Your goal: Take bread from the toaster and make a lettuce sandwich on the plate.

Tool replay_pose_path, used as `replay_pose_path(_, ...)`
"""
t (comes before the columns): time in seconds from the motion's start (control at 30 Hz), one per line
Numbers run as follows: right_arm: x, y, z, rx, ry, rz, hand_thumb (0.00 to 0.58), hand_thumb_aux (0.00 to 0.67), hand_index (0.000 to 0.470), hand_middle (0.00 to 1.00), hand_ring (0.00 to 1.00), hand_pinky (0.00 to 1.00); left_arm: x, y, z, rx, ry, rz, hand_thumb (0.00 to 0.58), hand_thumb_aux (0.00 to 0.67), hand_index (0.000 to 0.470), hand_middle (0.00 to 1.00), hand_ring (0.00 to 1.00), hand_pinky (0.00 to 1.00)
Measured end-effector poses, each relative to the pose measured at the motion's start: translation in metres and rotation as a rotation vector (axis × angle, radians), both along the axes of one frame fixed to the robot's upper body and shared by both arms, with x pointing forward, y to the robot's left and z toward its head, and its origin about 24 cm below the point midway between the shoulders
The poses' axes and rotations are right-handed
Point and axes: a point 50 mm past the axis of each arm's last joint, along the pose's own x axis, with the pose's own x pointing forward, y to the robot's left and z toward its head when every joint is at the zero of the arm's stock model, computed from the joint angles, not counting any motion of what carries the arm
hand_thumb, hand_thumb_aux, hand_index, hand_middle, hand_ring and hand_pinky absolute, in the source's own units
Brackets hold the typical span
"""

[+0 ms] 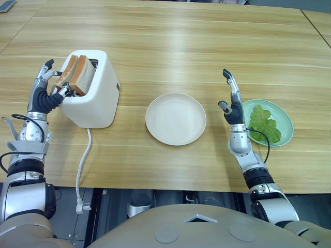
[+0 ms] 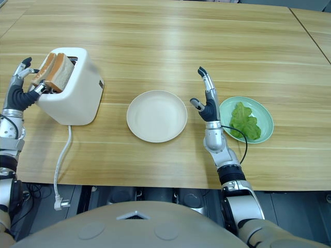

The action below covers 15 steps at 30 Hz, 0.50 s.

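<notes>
The wooden table point(image 1: 207, 41) holds 3 things: toaster point(image 1: 95, 98), cream plate point(image 1: 176, 119), green dish point(image 1: 284, 118)

Counts: 1 toaster point(image 1: 95, 101), 2 bread slices point(image 1: 83, 76) standing in it side by side. Plates: 2 in all, 1 cream plate point(image 1: 176, 119) and 1 green plate point(image 1: 284, 118). Lettuce point(image 1: 265, 124): 1 small heap on the green one, can't tell how many leaves. 1 power cord point(image 1: 83, 160) with 1 plug point(image 1: 83, 207). My hands: 2, left hand point(image 1: 45, 85) and right hand point(image 1: 232, 103). 1 wooden table point(image 1: 170, 46) before me, with corners of 2 more at the far sides.
</notes>
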Motion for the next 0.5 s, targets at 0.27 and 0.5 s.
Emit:
replay_pose_path(0.27,0.0000,0.0007,-0.0001,0.003,0.000,0.000,0.000,0.000,0.000,0.00,0.00,0.00,0.0001,-0.0010,-0.0010,-0.034,-0.010,-0.002,0.580,0.670,0.460,0.00,0.00,0.00)
replay_pose_path(0.5,0.0000,0.0010,-0.0002,0.004,0.000,0.001,0.000,0.000,0.000,0.00,0.00,0.00,0.0003,-0.0025,0.0035,-0.143,-0.076,-0.017,0.580,0.670,0.460,0.00,0.00,0.00)
